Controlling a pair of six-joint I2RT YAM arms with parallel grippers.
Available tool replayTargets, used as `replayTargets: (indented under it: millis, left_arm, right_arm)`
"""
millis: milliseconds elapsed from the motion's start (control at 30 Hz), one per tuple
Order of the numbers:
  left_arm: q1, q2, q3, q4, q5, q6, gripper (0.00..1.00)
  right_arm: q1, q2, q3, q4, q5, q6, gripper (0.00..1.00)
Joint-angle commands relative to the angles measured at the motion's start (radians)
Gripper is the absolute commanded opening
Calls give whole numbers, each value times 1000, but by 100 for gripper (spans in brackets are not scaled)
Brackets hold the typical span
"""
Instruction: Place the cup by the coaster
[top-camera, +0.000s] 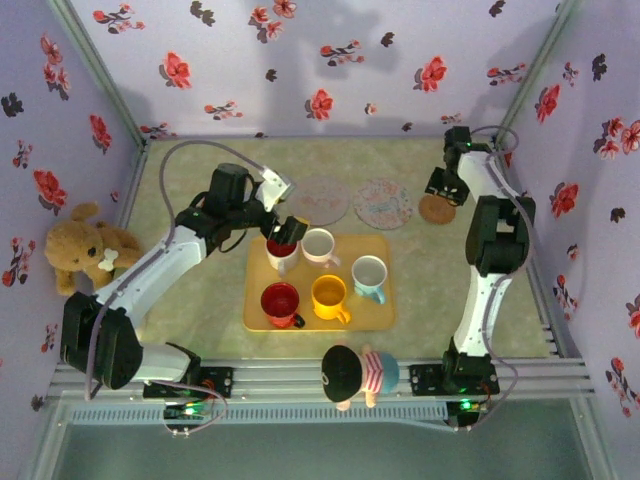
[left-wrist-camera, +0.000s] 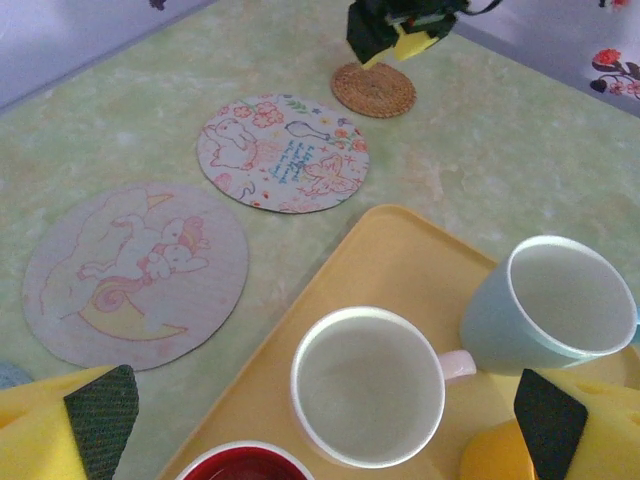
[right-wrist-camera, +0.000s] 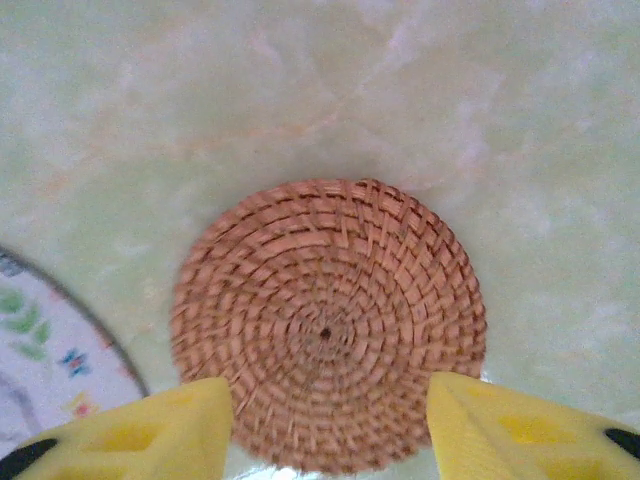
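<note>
The right pincer (right-wrist-camera: 330, 400) hangs low over the woven coaster (right-wrist-camera: 328, 325). Its fingers are spread to either side of the coaster's near edge and grip nothing. The coaster lies flat on the bench (right-wrist-camera: 500, 120), just beside a printed coaster (right-wrist-camera: 40, 340).

The left pincer (left-wrist-camera: 320, 410) stands wide open and empty above the tray (left-wrist-camera: 400, 250). From its wrist, the white cup (left-wrist-camera: 368, 385) lies ahead between the fingers and the blue cup (left-wrist-camera: 560, 305) is close to its right. From above, the pincer sits over a red-lined cup (top-camera: 281, 250) at the tray's far left corner. Which cup it is meant to take cannot be told. All five cups sit on the tray, well apart from the woven coaster.

The step in hand looks like the grasp. To do it well:

- Choose one cup and centre on it before going down, since the cups stand close and a finger could catch a neighbour's rim or handle.
- Put one finger inside the rim and one outside, away from the handle, and close firmly.
- Lift straight up until the cup clears the tray's lip.
- Raise the right arm away first, because it hangs over the spot where the cup should go.
- Set the cup upright on bare bench just beside the coaster, not on it.
</note>
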Motion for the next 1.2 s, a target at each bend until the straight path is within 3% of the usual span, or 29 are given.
replayTargets:
  millis: [0,300,567,767,1167]
  left_arm:
    - [-8,-71,46,-14,-62,-47,100]
    - [-8,-229,18,-46,-309,-288,100]
    - [-14,-281,123,-351,-425,-444,100]
    - [-55,-309,156,-531,-504,-631,100]
    - [-317,-323,99,-676,-603,-956,100]
  right_arm:
    - [15,-108,-41,18,-24,-36,63]
    - [112,-319,-161,39,-33,-84,87]
    - [226,-549,-339,115,-73,-102,100]
    - [272,-733,-503,228,-209,-58,100]
    - [419,-1077,-761,300,-238,-60,100]
